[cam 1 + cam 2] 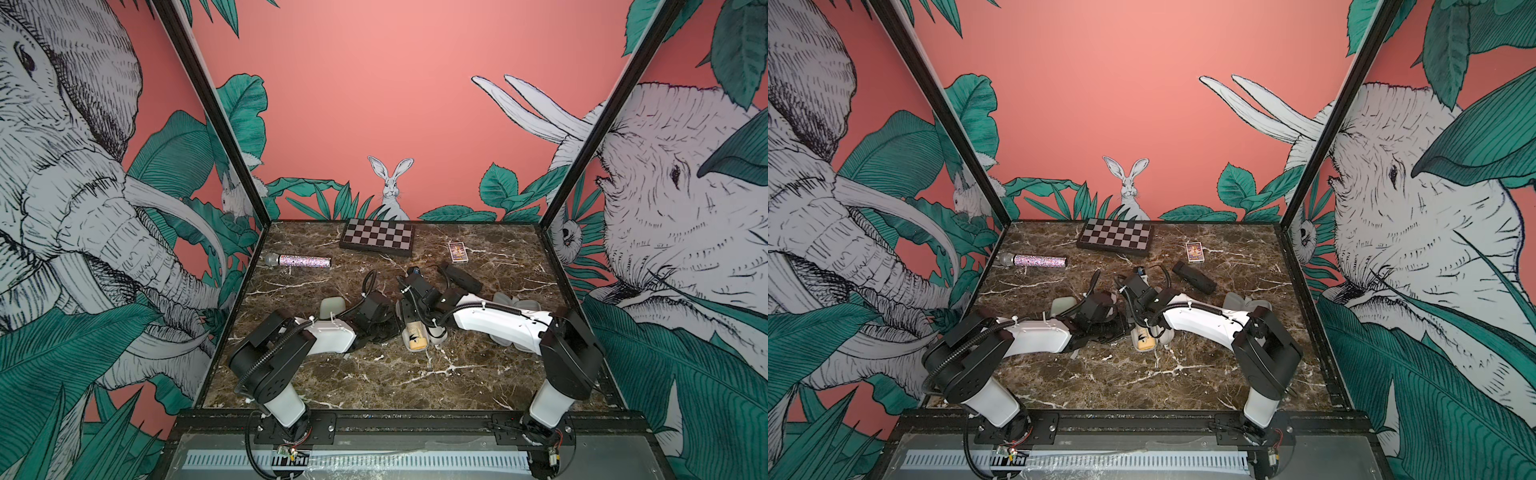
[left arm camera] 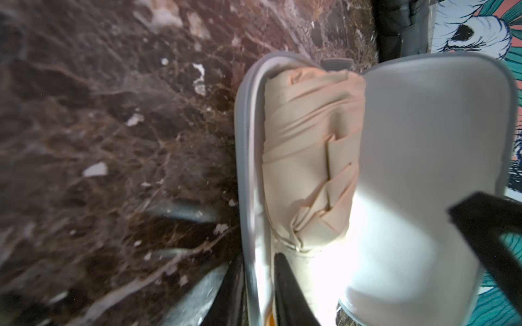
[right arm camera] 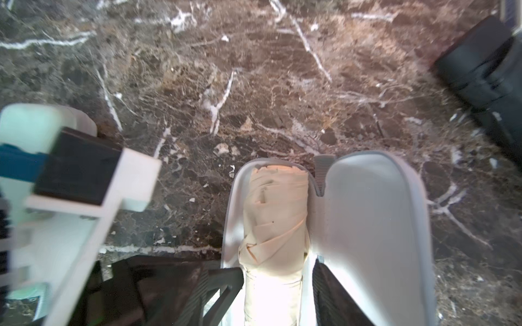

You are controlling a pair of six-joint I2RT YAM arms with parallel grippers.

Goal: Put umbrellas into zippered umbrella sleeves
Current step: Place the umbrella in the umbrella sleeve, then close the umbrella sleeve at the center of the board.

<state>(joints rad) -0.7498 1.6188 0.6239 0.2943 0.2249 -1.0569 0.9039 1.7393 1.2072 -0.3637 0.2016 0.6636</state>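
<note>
The cream umbrella [image 1: 417, 337] [image 3: 275, 214] [image 2: 308, 158] lies lengthwise in one half of the open cream zippered umbrella sleeve [image 3: 372, 225] [image 2: 429, 141] at mid-table. My right gripper [image 3: 272, 290] [image 1: 417, 322] is open, one finger on each side of the umbrella's rolled cloth, with a gap on one side. My left gripper [image 2: 261, 293] [image 1: 397, 328] is open a little and straddles the sleeve's side wall. A black umbrella [image 1: 461, 276] [image 3: 485, 79] lies behind. A pale mint sleeve [image 1: 332, 307] shows behind the left arm. A grey-lined open sleeve [image 1: 515, 307] is partly hidden under the right arm.
A checkered board box [image 1: 377, 237] lies at the back edge. A glittery microphone [image 1: 299, 260] is at the back left, and a small card box [image 1: 457, 252] at the back right. Printed walls close three sides. The left arm's wrist [image 3: 84, 183] is close beside the cream sleeve.
</note>
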